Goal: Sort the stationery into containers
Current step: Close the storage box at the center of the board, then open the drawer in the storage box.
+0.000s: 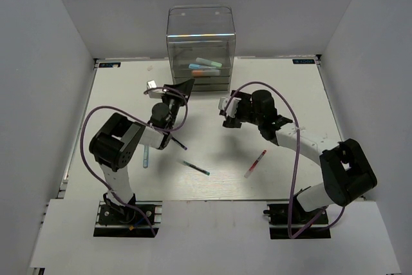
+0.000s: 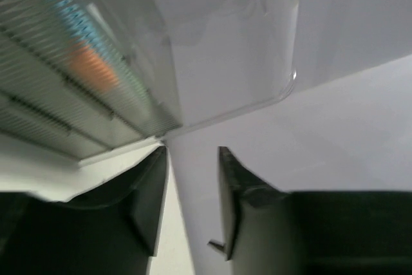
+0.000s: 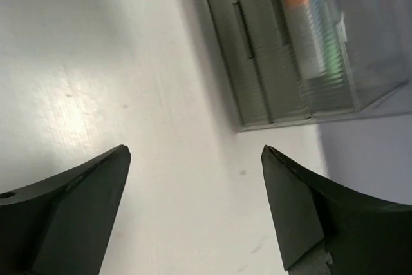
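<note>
The clear cabinet (image 1: 200, 48) with grey-tinted drawers stands at the back centre. Blue-mint (image 1: 206, 64) and orange (image 1: 205, 73) markers lie inside it. My left gripper (image 1: 185, 87) hovers at the cabinet's lower left corner (image 2: 225, 49), open with nothing between its fingers (image 2: 193, 149). An orange marker (image 2: 93, 69) shows blurred through the ribbed drawers. My right gripper (image 1: 227, 119) stands wide open and empty (image 3: 195, 151) over bare table, just right of the cabinet's front (image 3: 283, 75). On the table lie a teal pen (image 1: 195, 168), a red pen (image 1: 255, 163), a light blue pen (image 1: 145, 156) and a dark purple pen (image 1: 178, 142).
White walls enclose the table (image 1: 290, 88) on three sides. Purple cables loop from both arms, the left one (image 1: 87, 130) and the right one (image 1: 293, 159). The light blue and dark purple pens lie close against the left arm.
</note>
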You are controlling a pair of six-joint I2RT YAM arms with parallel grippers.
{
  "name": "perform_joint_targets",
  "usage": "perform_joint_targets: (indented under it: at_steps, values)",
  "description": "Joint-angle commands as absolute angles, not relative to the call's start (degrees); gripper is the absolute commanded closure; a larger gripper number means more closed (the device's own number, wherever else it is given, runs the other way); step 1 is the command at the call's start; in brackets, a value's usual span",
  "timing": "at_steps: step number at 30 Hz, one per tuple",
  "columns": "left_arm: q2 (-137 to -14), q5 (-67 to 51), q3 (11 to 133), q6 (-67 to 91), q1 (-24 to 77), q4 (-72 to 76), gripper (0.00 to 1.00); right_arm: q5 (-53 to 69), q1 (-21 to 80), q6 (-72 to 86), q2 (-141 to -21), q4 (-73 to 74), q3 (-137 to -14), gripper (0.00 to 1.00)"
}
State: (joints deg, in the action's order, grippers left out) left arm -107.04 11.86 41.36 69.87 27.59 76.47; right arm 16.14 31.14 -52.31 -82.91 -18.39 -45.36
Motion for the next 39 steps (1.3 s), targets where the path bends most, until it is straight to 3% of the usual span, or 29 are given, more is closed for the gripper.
perform_joint_targets:
  at_steps: [1, 7, 9, 10, 13, 14, 15, 17, 19, 20, 21, 22, 24, 26, 30, 36, 38, 39]
  values:
    - [-100.13, 9.24, 37.71, 68.56, 27.86, 78.59, 0.49, 17.66, 30.76, -41.50, -82.35, -7.21, -49.92, 0.10]
    - [-95.10, 4.84, 38.84, 61.09, 27.86, 57.42, 0.27, 18.46, 29.27, -33.16, -80.60, -6.50, -49.13, 0.12]
    - [-94.48, 4.83, 41.30, 60.56, 27.86, 49.71, 0.23, 18.46, 28.83, -30.42, -80.77, -5.37, -49.83, 0.28]
    - [-94.48, 3.62, 42.09, 60.56, 27.86, 47.74, 0.18, 18.46, 28.22, -28.32, -80.86, -4.84, -50.01, 0.45]
    - [-96.15, 2.72, 44.47, 60.56, 27.25, 42.46, 0.17, 19.16, 26.99, -23.91, -80.77, -3.43, -50.80, 0.74]
    - [-96.85, 2.72, 45.26, 60.56, 27.25, 41.41, 0.07, 19.16, 26.63, -23.30, -80.68, -3.25, -51.32, 0.87]
    - [-96.86, 2.72, 45.87, 60.56, 27.25, 40.27, 0.00, 19.42, 26.20, -21.38, -80.51, -2.90, -51.33, 0.91]
    - [-98.70, 1.50, 49.03, 58.99, 27.25, 35.26, 0.00, 20.56, 24.97, -20.39, -80.25, -1.67, -51.85, 0.91]
    - [-99.92, -0.08, 53.93, 55.57, 27.25, 27.74, 0.00, 22.57, 24.70, -19.16, -80.16, -0.10, -52.82, 0.83]
    - [-101.32, -0.09, 55.97, 54.50, 27.25, 24.29, 0.00, 23.37, 23.91, -19.16, -80.24, 2.87, -53.34, 0.74]
    - [-102.12, -0.78, 58.07, 53.36, 27.25, 20.60, 0.00, 24.86, 23.73, -19.60, -80.33, 3.94, -53.70, 0.50]
    - [-102.82, -0.79, 62.01, 51.78, 27.25, 14.04, 0.00, 25.48, 23.56, -19.86, -80.94, 6.04, -55.01, 0.38]
    - [-103.97, -0.79, 64.76, 47.21, 27.25, 8.64, 0.00, 28.38, 22.68, -19.51, -81.65, 8.52, -55.63, 0.30]
    - [-103.97, 0.43, 66.09, 44.23, 27.25, 3.27, 0.00, 29.87, 21.71, -17.32, -81.91, 8.79, -55.72, 0.30]
    - [-101.43, 4.04, 63.29, 43.42, 26.72, 1.67, 0.00, 31.37, 20.31, -14.94, -82.44, 7.74, -55.28, 0.41]
    - [-101.51, -3.42, 56.96, 51.73, 25.14, 17.70, 0.00, 32.96, 18.99, -13.62, -82.88, 7.12, -54.76, 0.53]
    - [-102.21, -5.52, 53.71, 54.92, 24.09, 23.96, 0.05, 32.96, 18.72, -14.23, -81.92, 7.29, -54.23, 0.62]
    - [-102.22, -5.54, 52.05, 57.45, 24.08, 29.65, 0.15, 32.61, 18.37, -14.33, -81.22, 7.38, -53.79, 0.65]
